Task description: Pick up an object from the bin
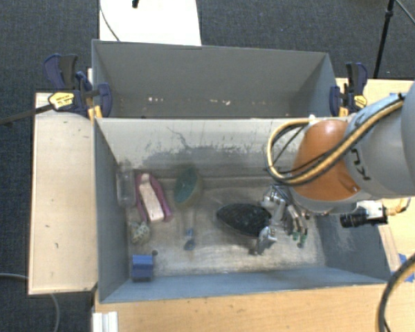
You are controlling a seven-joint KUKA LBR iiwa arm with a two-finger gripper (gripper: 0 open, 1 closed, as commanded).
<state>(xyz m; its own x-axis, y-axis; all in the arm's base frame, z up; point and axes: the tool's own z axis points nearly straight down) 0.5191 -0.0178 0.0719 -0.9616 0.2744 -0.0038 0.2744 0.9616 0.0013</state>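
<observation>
Bin of grey metal [207,102], holding seven things by our count, one of each: dark oval lump [243,218], teal disc [187,185], pink bar [152,198], clear piece [124,185], speckled ball [140,232], blue block [142,265], small bluish scrap [189,239]. Jaws stand open beside the lump's right end, mid-bin.

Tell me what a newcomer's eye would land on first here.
The arm's orange wrist cover, looped with cables, looms over the right side of the bin. Below it, the gripper is low beside a dark oval thing lying right of the floor's middle. At the left lie a pink thing, a teal disc and, in the near corner, a blue block.
</observation>
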